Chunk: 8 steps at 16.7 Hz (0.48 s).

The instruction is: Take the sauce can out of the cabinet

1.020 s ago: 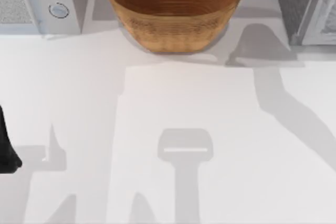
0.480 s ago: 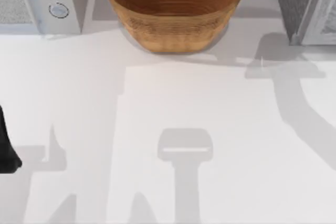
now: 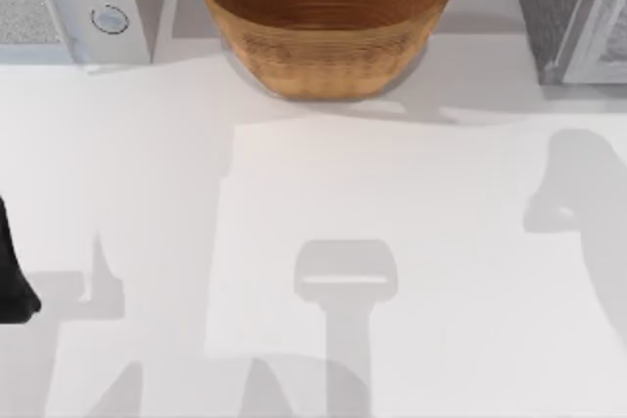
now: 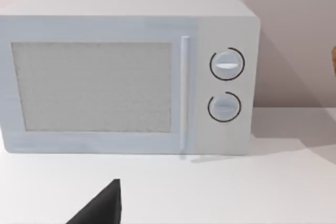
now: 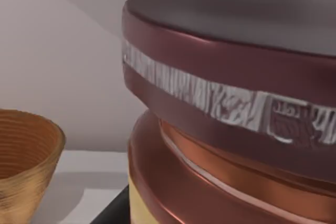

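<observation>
While the left arm (image 3: 12,271) rests parked at the left edge of the table (image 3: 294,193), the sauce can (image 5: 226,77) sits directly in front of the right wrist camera. Its cylindrical body is glossy maroon, with a flat dark top, a pale patterned band around the upper rim and a tan patch low on the side. A dark part of the right gripper (image 5: 113,211) shows beside the can's base; whether this gripper is clamped on the can cannot be told. The can's position relative to the cabinet (image 3: 549,7), a grey textured box at the table's far right, also cannot be told. The woven brown basket (image 3: 326,22), round and ribbed, stands at the far centre, well behind the can. The microwave (image 3: 73,2), a smooth white box with a mesh door and two round dials, occupies the far left. One dark wedge of the left gripper (image 4: 100,211) is visible in front of the microwave; its state cannot be told. Compared with half a second earlier, the right arm's shadow (image 3: 578,193) has moved away from the cabinet front toward the table's right side. The basket, microwave and left arm are unchanged.
</observation>
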Available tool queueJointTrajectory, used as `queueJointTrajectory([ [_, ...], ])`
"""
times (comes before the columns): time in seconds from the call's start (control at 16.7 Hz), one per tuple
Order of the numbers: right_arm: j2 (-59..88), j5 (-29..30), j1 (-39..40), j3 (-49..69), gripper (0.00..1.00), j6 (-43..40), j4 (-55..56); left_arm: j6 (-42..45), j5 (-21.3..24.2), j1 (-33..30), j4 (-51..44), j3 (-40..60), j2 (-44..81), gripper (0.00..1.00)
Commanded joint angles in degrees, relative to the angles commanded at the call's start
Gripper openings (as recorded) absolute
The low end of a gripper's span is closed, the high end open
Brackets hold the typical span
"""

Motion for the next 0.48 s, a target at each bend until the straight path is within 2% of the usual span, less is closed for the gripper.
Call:
queueJointTrajectory([
  [0.24, -15.5, -9.3, -9.2, -24.1, 0.00, -0.1, 8.7, 0.0, 0.0, 0.0, 0.0, 0.0, 0.0, 1.00],
  [0.48, -27.5, -16.5, -16.2, -38.9, 0.00, -0.2, 15.4, 0.0, 0.0, 0.0, 0.0, 0.0, 0.0, 1.00],
])
